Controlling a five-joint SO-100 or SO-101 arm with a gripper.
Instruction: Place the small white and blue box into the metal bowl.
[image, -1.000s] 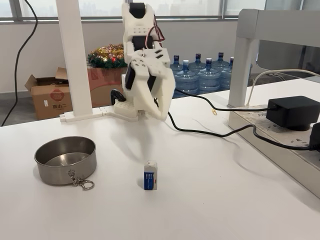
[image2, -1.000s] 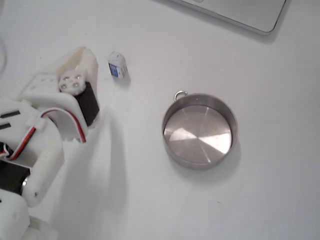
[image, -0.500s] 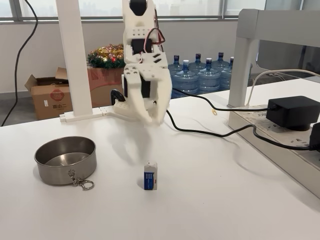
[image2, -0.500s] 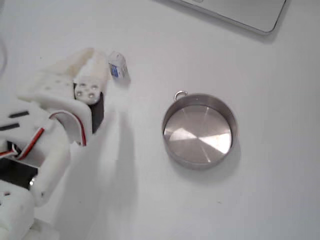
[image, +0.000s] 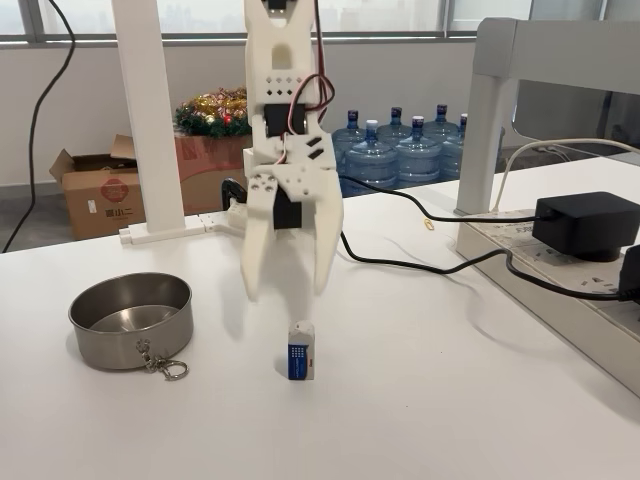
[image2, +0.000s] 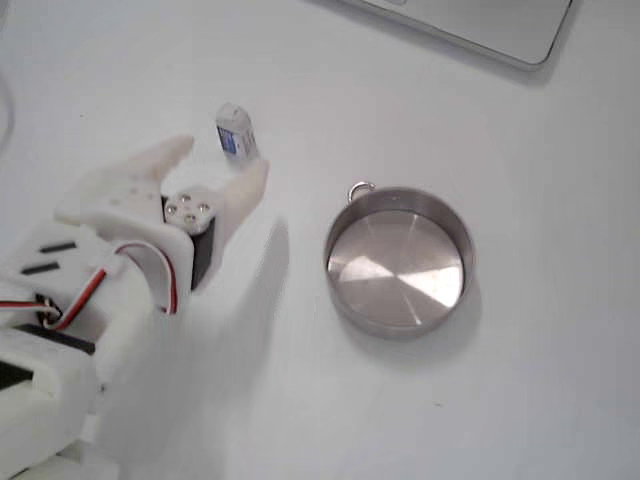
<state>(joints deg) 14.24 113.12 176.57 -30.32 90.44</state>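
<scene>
Risk of tipping the small white and blue box (image: 301, 350): standing upright on its end on the bench (image: 440, 400), easily knocked by one finger if the descent drifts off centre. Claw (image: 285, 290) spread apart, empty, hanging just above and behind the box. One box, well apart from the one metal bowl (image: 130, 320), on the bowl's clasp side (image2: 361, 190). One claw, two fingers.

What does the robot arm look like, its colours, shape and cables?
The arm is white printed plastic with black servo blocks. Red, black and white wires loop beside its upper segment. The gripper has two long, tapering white fingers. In the view from above, a round white servo horn with screws shows at the gripper's base.
</scene>
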